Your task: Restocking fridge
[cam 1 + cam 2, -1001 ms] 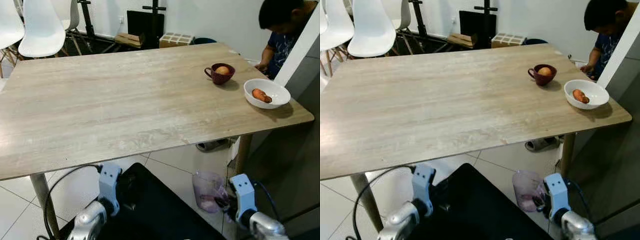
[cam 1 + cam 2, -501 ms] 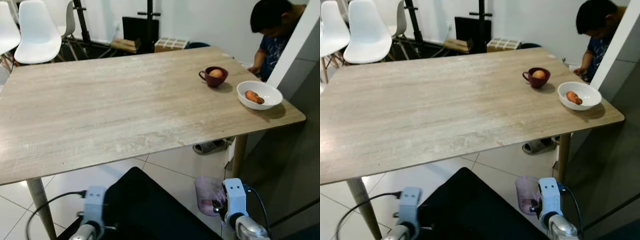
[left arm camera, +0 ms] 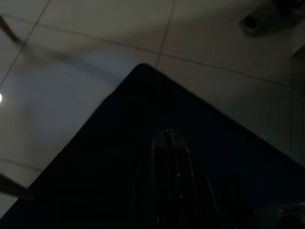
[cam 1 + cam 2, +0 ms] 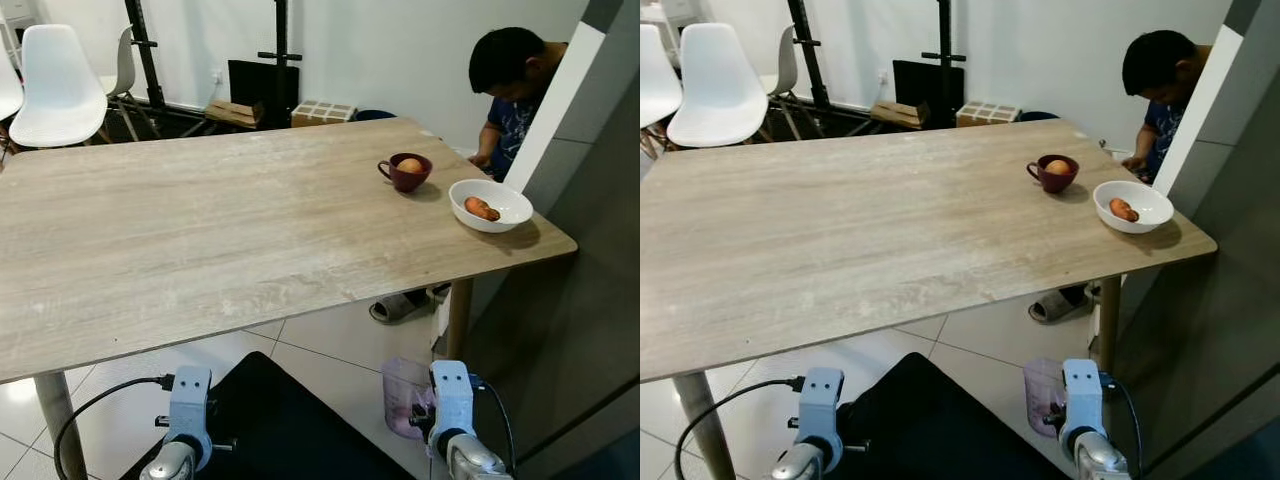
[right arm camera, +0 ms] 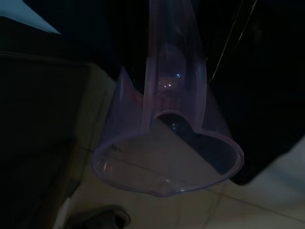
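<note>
A dark red mug (image 4: 405,173) with a round orange fruit (image 4: 410,166) in it stands near the far right of the wooden table (image 4: 200,230). Beside it, at the right corner, a white bowl (image 4: 490,204) holds an orange vegetable (image 4: 481,209). Below the table's edge my right gripper (image 4: 424,418) is shut on a clear purplish plastic jug (image 4: 402,395); in the right wrist view the jug (image 5: 167,138) hangs over the tiled floor with its mouth away from the wrist. My left arm (image 4: 188,412) hangs idle, and the fingers (image 3: 167,157) lie pressed together in its dark wrist view.
A person (image 4: 512,85) bends down beyond the table's far right corner. A tall grey panel (image 4: 600,250) with a white edge stands on the right. White chairs (image 4: 60,85) are at the far left. A slipper (image 4: 398,306) lies on the floor under the table.
The camera has pulled back and turned, so the table sits farther off and the person shows more. Both arms have sunk lower; the jug stays in the right gripper.
</note>
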You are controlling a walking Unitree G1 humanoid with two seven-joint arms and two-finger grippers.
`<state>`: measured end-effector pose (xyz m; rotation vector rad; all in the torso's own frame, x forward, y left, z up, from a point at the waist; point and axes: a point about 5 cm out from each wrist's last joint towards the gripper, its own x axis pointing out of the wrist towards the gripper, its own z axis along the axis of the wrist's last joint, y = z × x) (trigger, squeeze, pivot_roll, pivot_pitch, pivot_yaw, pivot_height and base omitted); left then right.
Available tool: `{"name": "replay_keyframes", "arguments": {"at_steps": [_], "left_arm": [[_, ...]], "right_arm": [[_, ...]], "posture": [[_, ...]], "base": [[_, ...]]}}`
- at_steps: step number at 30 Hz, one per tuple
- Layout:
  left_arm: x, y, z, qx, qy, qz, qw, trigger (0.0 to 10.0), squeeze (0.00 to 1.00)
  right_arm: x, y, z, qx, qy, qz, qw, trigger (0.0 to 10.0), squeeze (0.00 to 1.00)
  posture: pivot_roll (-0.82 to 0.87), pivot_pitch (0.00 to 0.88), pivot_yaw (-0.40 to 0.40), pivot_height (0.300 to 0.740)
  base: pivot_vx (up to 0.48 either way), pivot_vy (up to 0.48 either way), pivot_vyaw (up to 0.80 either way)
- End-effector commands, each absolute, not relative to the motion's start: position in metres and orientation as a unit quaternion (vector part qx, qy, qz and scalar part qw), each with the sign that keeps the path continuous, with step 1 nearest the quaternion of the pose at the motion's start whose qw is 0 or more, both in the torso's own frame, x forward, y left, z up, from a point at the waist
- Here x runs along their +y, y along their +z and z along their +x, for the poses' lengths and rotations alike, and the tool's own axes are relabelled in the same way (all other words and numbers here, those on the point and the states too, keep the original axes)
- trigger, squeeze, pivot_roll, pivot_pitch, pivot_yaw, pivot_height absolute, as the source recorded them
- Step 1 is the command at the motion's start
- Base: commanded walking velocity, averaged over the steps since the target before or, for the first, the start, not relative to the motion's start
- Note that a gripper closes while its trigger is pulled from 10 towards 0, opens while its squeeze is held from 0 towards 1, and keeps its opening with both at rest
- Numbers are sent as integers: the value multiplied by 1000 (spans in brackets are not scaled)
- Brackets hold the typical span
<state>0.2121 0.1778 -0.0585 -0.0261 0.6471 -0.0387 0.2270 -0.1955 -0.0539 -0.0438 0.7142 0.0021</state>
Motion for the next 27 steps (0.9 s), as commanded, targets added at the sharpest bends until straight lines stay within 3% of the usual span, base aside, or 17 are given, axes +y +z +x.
{"name": "replay_keyframes", "arguments": {"at_steps": [1,10,27], "left_arm": [[173,-63,207,329,-24,-10,944,10000,0],[177,-69,197,341,-8,-5,940,10000,0],[175,-71,195,347,-18,-2,938,10000,0]], "right_arm": [[-192,-56,226,355,7,-34,934,10000,0],[-191,-56,225,355,18,-47,933,10000,0],[-192,-58,222,360,9,-47,932,10000,0]], "posture": [[-92,0,-34,740],[-85,0,-44,740],[-86,3,-36,740]], "base": [[0,0,0],[0,0,-475],[0,0,-768]]}}
